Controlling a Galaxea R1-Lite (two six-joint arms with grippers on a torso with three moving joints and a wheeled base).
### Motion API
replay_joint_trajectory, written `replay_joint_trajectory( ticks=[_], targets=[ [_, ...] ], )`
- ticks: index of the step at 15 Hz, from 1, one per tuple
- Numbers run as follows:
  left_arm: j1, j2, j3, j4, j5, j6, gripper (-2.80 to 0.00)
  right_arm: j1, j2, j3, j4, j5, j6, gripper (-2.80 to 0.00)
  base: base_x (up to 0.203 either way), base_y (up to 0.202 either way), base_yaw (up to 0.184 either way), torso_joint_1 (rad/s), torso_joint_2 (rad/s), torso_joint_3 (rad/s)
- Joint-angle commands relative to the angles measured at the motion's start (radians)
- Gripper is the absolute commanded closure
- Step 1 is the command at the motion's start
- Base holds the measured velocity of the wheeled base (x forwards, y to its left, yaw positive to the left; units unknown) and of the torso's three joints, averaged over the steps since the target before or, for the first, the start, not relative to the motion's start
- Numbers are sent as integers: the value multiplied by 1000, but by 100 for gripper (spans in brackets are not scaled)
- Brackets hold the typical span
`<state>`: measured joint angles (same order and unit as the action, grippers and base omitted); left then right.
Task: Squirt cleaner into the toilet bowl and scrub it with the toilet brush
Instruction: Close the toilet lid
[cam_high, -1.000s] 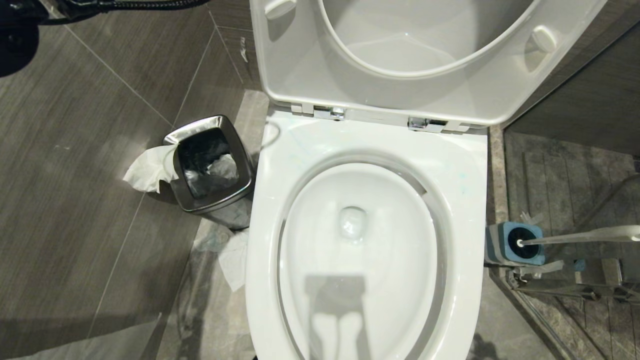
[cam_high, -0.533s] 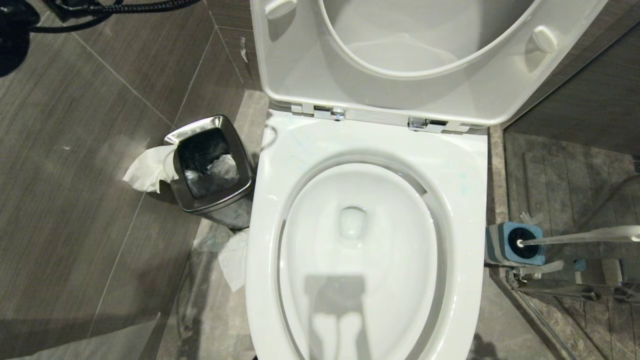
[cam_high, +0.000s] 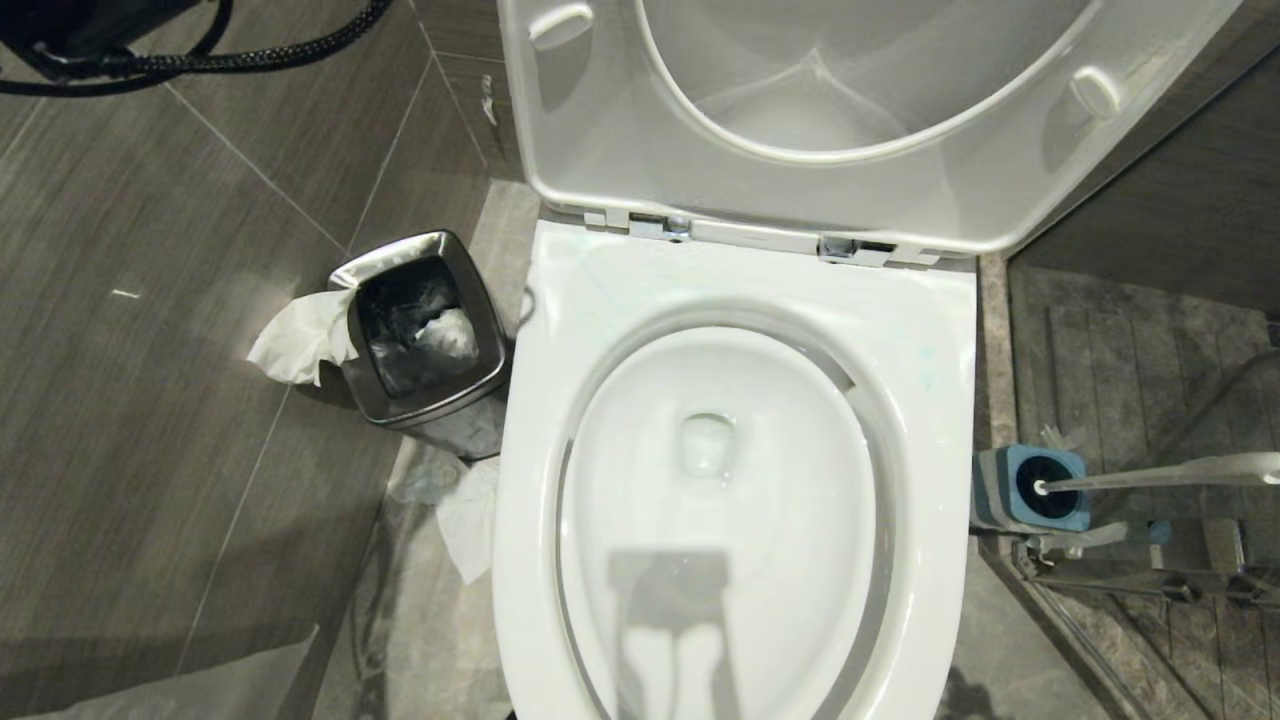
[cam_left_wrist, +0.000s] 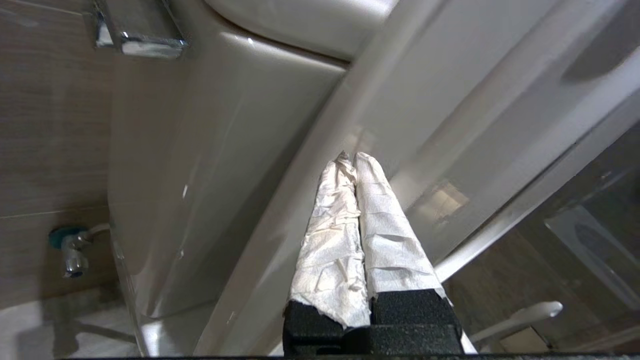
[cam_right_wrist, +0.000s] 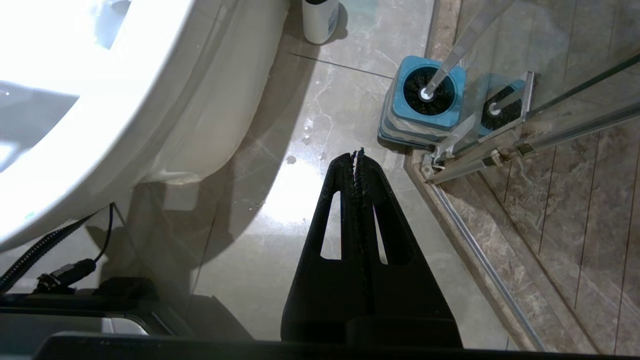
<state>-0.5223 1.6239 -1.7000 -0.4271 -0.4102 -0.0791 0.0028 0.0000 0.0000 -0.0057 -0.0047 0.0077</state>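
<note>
The white toilet bowl fills the middle of the head view, seat and lid raised. Faint teal traces of cleaner mark its rim. The toilet brush stands in its blue holder on the floor to the right, black bristles down and white handle slanting away. My left gripper is shut and empty, its fingers wrapped in white paper, tips close to the raised lid beside the tank. My right gripper is shut and empty, well above the floor, short of the gap between bowl and brush holder.
A steel waste bin with tissue hanging out stands left of the bowl. More tissue lies on the floor there. A glass shower door and its metal rail border the holder. A white container stands behind the bowl.
The dark bulk of my left arm at the top left has shifted slightly, still in the head view with its cable. The raised seat and lid have shifted slightly.
</note>
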Motion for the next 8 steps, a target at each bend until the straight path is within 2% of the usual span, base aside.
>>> replay_joint_trajectory(
  ticks=[1,8],
  targets=[
    [1,-31,37,-1,-10,0,0,0,2,0,0,0,0,0,0,0,0,0,0,0],
    [28,-29,42,-5,-15,-1,0,0,2,0,0,0,0,0,0,0,0,0,0,0]
  ],
)
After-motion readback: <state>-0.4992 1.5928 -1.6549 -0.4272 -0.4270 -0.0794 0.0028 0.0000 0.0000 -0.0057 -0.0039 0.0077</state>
